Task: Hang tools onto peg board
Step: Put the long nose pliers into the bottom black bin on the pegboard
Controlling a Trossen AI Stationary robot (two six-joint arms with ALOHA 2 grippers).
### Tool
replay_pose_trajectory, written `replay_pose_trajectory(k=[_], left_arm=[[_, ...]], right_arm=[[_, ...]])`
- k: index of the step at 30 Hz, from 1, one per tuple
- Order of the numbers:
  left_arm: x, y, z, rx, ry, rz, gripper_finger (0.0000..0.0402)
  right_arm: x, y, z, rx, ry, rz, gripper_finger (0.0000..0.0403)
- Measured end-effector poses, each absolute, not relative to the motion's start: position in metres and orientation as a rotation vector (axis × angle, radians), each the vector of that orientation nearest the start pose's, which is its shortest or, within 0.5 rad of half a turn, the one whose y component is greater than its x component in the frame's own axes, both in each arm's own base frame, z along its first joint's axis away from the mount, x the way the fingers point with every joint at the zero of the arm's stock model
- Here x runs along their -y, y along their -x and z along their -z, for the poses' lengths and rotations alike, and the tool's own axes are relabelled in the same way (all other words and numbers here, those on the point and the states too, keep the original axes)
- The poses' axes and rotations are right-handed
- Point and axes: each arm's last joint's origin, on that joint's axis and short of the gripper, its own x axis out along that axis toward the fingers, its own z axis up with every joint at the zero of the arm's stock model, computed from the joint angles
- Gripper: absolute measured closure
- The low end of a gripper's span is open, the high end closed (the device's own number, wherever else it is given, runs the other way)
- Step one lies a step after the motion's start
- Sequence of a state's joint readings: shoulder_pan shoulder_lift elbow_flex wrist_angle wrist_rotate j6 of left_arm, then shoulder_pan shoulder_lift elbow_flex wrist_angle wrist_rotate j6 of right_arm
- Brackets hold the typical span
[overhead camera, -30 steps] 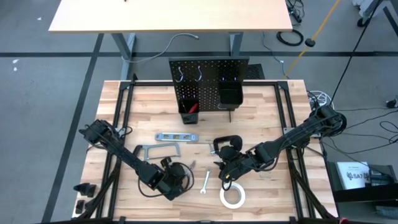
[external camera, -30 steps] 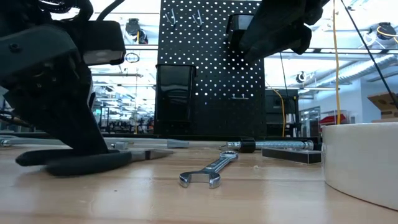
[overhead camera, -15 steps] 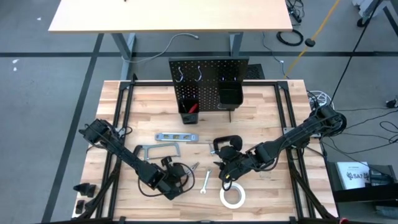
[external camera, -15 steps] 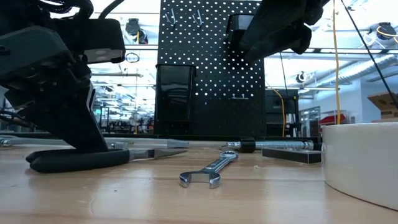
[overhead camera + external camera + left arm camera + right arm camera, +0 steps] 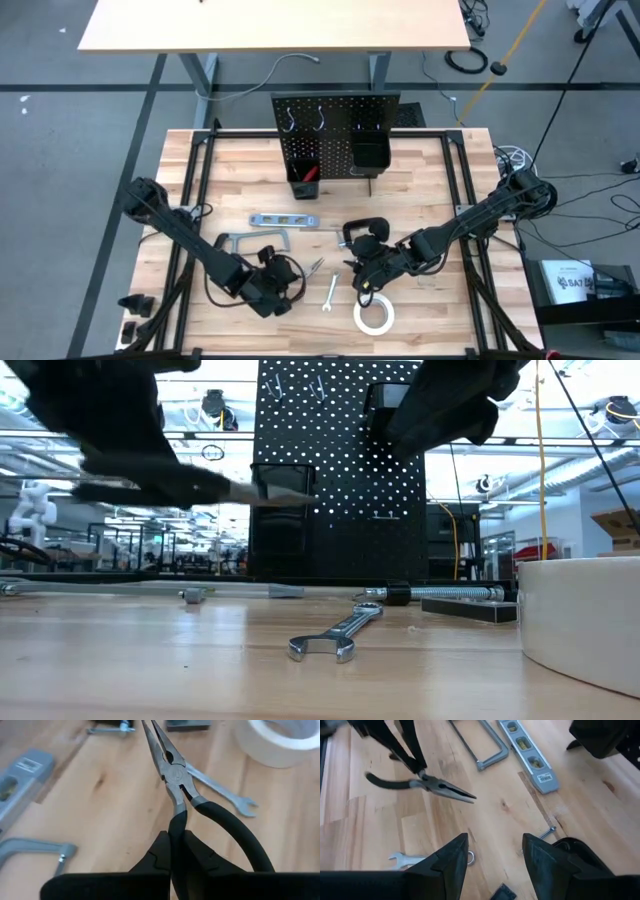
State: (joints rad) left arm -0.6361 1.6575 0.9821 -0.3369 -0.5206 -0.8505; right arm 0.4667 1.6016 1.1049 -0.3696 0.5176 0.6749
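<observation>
A: Here, pliers (image 5: 172, 775) clamped by one black handle in the jaws of the left gripper (image 5: 172, 851), raised clear of the counter (image 5: 420, 180) near its front edge. Second handle splayed free to the side.

B: Right gripper (image 5: 492, 852)?

A: Parked over the C-clamp (image 5: 362, 232), jaws spread, nothing between them.

B: Long axis and heading of the pliers?

A: Roughly level in the low view, long axis running forward from the left wrist; nose tips slightly open and aimed toward the wrench (image 5: 331, 290) and tape roll (image 5: 374, 314), so broadly toward the right arm's side, not yet toward the peg board (image 5: 335, 135).

B: Advice for the carry?

A: Probably best kept high enough to pass over the hacksaw (image 5: 252, 243) and level (image 5: 283, 219) lying between the start and the board. Then swung so the nose or the handle fork faces a silver hook (image 5: 290, 122). With only one handle gripped, likely to pivot; slow wrist turns advised.

B: Target choice?

A: An empty hook, or the bin (image 5: 370, 155) beside the one showing a red handle; exact fit not judgeable from here.
</observation>
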Motion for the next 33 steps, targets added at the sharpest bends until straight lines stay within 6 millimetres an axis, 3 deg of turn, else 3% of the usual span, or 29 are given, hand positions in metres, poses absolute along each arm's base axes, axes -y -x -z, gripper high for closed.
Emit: replay_pose_trajectory(k=[7,14,18,25,33], left_arm=[[0.177,-0.261,-0.205,-0.845,0.27,-0.067,0.0384],[0.178,-0.259,-0.206,-0.928,0.255,0.088,0.0384],[0.179,-0.259,-0.205,-0.938,0.251,0.104,0.0384],[0.179,-0.263,-0.206,-0.914,0.226,0.138,0.0384],[0.18,-0.267,-0.207,-0.902,0.222,0.204,0.0384]], right_arm=[[-0.156,-0.312,-0.23,-0.673,-0.069,0.051,0.0222],[-0.186,-0.331,-0.225,-0.46,0.149,-0.259,0.0222],[-0.191,-0.34,-0.219,-0.402,0.061,-0.25,0.0222],[-0.175,-0.355,-0.203,-0.47,-0.108,-0.28,0.0222],[-0.169,-0.361,-0.192,-0.514,-0.125,-0.327,0.0222]])
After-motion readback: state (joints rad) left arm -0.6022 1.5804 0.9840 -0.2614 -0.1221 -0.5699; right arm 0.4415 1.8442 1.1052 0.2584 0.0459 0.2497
